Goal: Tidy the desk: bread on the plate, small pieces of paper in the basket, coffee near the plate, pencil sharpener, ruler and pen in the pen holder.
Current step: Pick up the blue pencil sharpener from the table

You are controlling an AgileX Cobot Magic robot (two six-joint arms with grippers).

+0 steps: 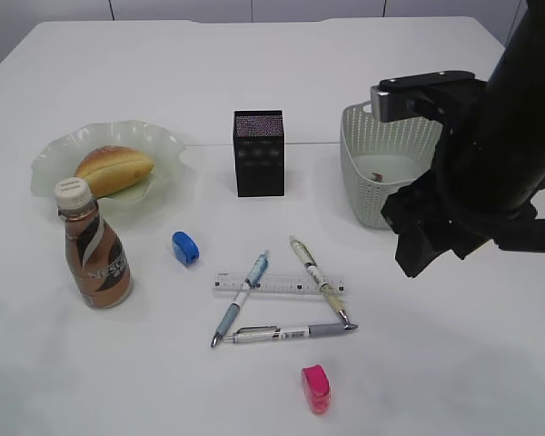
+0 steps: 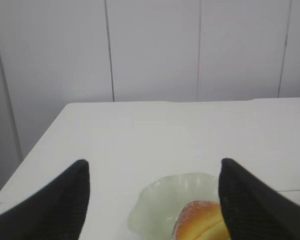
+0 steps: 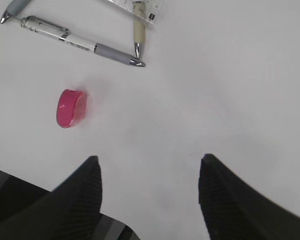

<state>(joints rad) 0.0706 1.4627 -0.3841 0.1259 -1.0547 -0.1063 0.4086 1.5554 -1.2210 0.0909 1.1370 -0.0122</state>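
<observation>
The bread [image 1: 113, 170] lies on the green plate [image 1: 163, 141], with the coffee [image 1: 95, 256] standing just in front. The pen holder [image 1: 259, 153] and basket [image 1: 381, 163] stand at the back, and a pinkish paper scrap [image 1: 377, 175] lies in the basket. Two pens [image 1: 291, 332] lie across the ruler [image 1: 277, 284] and a third in front of it, with a blue sharpener [image 1: 186, 247] to their left and a pink sharpener [image 1: 316, 389] in front. My right gripper [image 1: 416, 238] [image 3: 150, 159] hangs open and empty right of the pens. My left gripper [image 2: 153, 162] is open, facing the plate [image 2: 155, 205] and bread [image 2: 202, 225].
The right arm's black body covers part of the basket's right side. In the right wrist view the pink sharpener [image 3: 70, 107] lies ahead to the left, below a grey pen [image 3: 80, 44] and the ruler's end [image 3: 140, 6]. Bare white desk [image 1: 454, 363] lies under the right gripper.
</observation>
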